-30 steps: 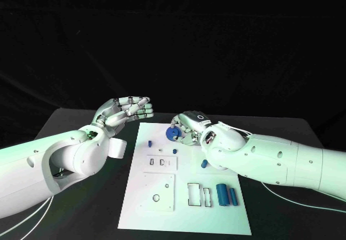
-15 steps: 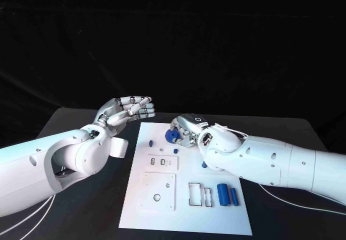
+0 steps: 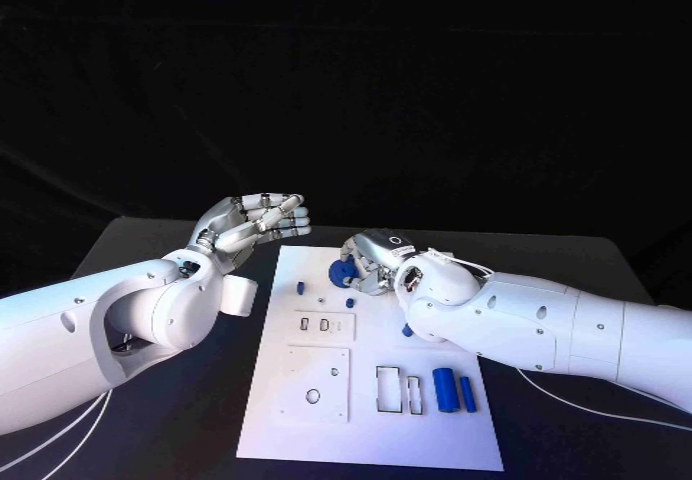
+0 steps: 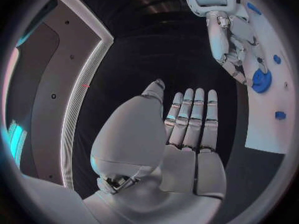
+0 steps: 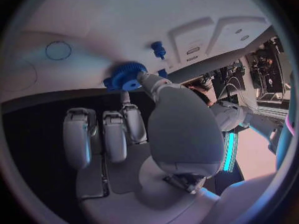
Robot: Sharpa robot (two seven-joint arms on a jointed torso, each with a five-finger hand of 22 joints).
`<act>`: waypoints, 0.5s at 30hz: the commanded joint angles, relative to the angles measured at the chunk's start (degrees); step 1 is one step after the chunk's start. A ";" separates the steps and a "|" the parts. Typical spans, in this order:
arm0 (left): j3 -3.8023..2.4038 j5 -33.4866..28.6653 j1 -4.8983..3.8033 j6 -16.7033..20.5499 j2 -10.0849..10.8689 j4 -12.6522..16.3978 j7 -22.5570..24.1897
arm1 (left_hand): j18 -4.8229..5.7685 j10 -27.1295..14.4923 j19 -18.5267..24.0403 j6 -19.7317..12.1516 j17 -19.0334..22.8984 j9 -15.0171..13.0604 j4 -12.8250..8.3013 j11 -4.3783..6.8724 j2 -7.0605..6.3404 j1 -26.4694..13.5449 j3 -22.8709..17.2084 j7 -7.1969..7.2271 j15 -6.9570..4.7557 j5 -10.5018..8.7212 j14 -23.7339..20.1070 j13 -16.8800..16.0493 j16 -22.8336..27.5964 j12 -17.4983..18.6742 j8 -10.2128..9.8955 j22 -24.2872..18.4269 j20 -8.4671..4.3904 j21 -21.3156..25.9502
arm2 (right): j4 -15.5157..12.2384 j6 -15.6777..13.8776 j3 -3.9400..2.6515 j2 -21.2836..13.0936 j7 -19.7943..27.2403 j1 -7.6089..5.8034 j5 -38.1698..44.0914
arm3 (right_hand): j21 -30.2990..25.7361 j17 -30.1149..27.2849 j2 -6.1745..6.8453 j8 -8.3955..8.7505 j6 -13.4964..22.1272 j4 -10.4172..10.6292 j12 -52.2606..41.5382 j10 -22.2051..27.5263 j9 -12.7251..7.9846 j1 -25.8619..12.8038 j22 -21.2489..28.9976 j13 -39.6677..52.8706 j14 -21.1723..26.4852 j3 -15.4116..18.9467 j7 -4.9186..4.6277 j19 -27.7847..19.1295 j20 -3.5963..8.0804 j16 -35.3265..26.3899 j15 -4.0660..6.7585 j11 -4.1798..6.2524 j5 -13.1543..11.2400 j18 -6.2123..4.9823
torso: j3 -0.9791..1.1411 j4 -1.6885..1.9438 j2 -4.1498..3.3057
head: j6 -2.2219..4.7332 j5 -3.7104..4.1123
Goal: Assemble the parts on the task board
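The white task board (image 3: 325, 405) lies in the middle of the black table. My right hand (image 3: 378, 256) hovers low over the board's far end and pinches a blue gear (image 3: 346, 270) between thumb and a finger. The right wrist view shows the gear (image 5: 127, 76) right against the board (image 5: 93, 20), near a small blue peg (image 5: 158, 49). My left hand (image 3: 257, 222) is raised left of the board's far corner, fingers straight and empty. In the left wrist view, the left hand (image 4: 187, 134) faces the right hand (image 4: 225, 40) and the gear (image 4: 260, 80).
Two small blue pegs (image 3: 300, 287) (image 3: 351, 299) stand on the board near the gear. A blue piece (image 3: 408, 330) peeks out beside my right forearm. Two blue cylinders (image 3: 444, 385) (image 3: 466, 392) lie next to a rectangular slot (image 3: 392, 388) at the board's near right.
My right hand has come down and slightly nearer with the gear, bringing it close to the board. The left hand has stayed where it was.
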State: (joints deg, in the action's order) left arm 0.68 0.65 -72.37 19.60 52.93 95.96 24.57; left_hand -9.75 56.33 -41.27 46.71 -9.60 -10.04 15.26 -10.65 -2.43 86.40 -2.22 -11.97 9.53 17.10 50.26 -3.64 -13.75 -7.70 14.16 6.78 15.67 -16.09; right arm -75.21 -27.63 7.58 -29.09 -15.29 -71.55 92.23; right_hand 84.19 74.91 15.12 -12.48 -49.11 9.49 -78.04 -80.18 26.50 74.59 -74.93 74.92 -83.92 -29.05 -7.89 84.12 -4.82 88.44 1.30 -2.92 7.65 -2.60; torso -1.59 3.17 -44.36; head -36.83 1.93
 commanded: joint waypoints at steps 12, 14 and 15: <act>-0.04 0.17 -0.06 -0.91 -0.02 0.01 0.28 | -0.53 0.02 -0.09 -0.32 -0.06 0.10 0.15 -0.43 -0.10 0.22 -0.09 -0.97 0.03 -0.17 -0.41 -0.08 0.18 0.40 -0.23 -0.05 0.06 0.37 | 0.05 4.56 0.01 -0.03 0.62 0.02 -2.31 | 0.18 12.08 -0.39 0.00 -0.64 2.79 0.02 0.05 -1.09 -4.19 -8.93 0.79 -5.43 7.19 0.09 1.01 -0.69 0.71 -0.55 -0.23 3.15 0.60 | 0.01 0.04 0.03 | 0.01 -0.01; -0.04 0.17 -0.06 -0.90 0.01 0.03 0.28 | -0.53 0.05 -0.09 -0.34 -0.05 0.11 0.16 -0.44 -0.09 0.21 -0.09 -0.99 0.05 -0.18 -0.50 -0.09 0.27 0.49 -0.25 -0.10 0.07 0.43 | 0.08 4.91 0.01 -0.14 0.62 0.01 -2.81 | 0.26 12.18 -0.84 -0.10 -0.88 3.57 -0.19 -0.13 -1.17 -4.84 -9.06 1.01 -5.45 7.71 0.16 1.09 -0.64 0.74 -0.49 -0.17 4.04 0.63 | -0.02 0.05 0.03 | 0.03 -0.02; -0.04 0.17 -0.06 -0.88 0.02 0.04 0.28 | -0.53 0.05 -0.09 -0.34 -0.05 0.11 0.16 -0.44 -0.09 0.21 -0.09 -0.99 0.05 -0.18 -0.50 -0.09 0.27 0.49 -0.25 -0.10 0.07 0.43 | 0.07 4.94 0.01 -0.21 0.61 0.01 -2.98 | 0.36 12.21 -0.94 -0.14 -0.96 3.75 -0.29 -0.21 -1.18 -4.98 -9.16 1.11 -5.46 7.82 0.18 1.18 -0.63 0.75 -0.47 -0.15 4.22 0.66 | -0.01 0.04 0.03 | 0.05 -0.06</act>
State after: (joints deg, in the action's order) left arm 0.68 0.65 -72.36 19.58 53.00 95.86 24.52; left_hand -9.75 56.33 -41.27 46.71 -9.60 -9.99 15.26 -10.65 -2.43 86.40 -2.22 -11.97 9.53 17.10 50.27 -3.64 -13.75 -7.42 14.17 6.73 15.67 -15.87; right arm -75.13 -24.83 7.54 -29.20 -15.04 -71.61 90.46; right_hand 84.19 74.91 14.06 -12.43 -49.66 13.07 -78.04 -79.91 25.37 70.01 -74.92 74.91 -84.03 -21.32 -7.66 84.11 -5.25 88.89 1.01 -3.19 11.67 -2.61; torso -1.57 3.22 -44.35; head -36.82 1.93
